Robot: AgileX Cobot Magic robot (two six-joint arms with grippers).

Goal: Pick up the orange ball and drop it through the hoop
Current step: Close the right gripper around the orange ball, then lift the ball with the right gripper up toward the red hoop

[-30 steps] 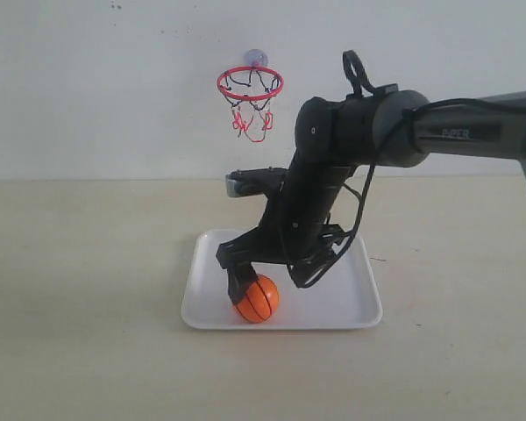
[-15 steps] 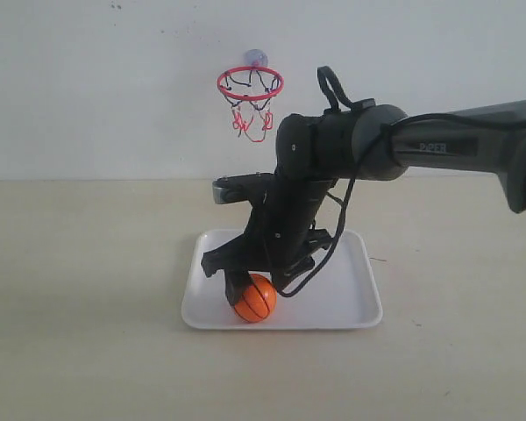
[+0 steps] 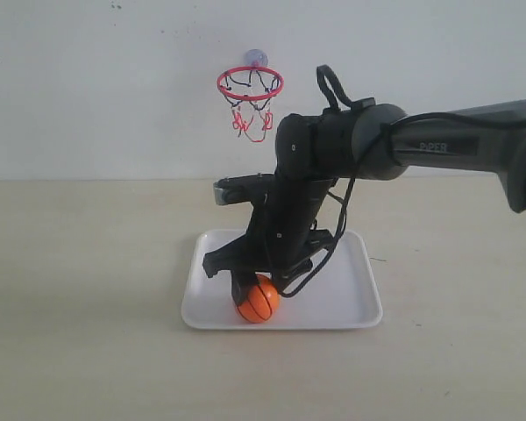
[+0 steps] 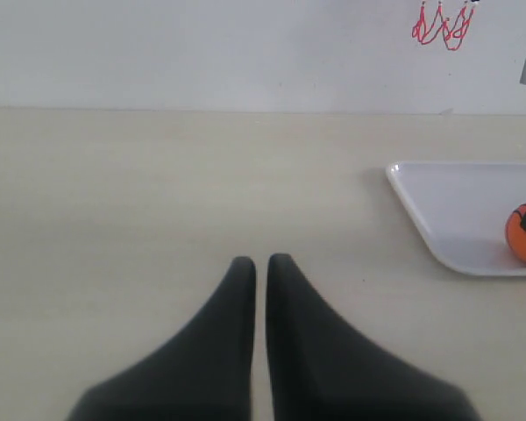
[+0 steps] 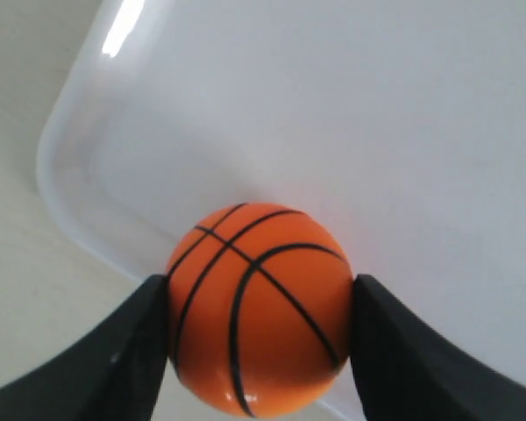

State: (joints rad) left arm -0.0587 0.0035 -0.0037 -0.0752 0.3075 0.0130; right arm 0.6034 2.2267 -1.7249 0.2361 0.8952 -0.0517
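Seen from the side, the black right arm [image 3: 333, 145] covers the middle of the white plastic tray [image 3: 346, 298], and its dark fingers [image 3: 243, 286] hide the upper left of the small glossy orange toy basketball [image 3: 261, 304]. The arm itself runs off the right edge. In the left wrist view only the lowest red net loops of the miniature basketball hoop [image 4: 438, 24] show. The edge cuts the tray and the ball, and the left gripper's black fingers [image 4: 237, 351] blur toward their bases. In the right wrist view the ball's underside is just inside the picture.
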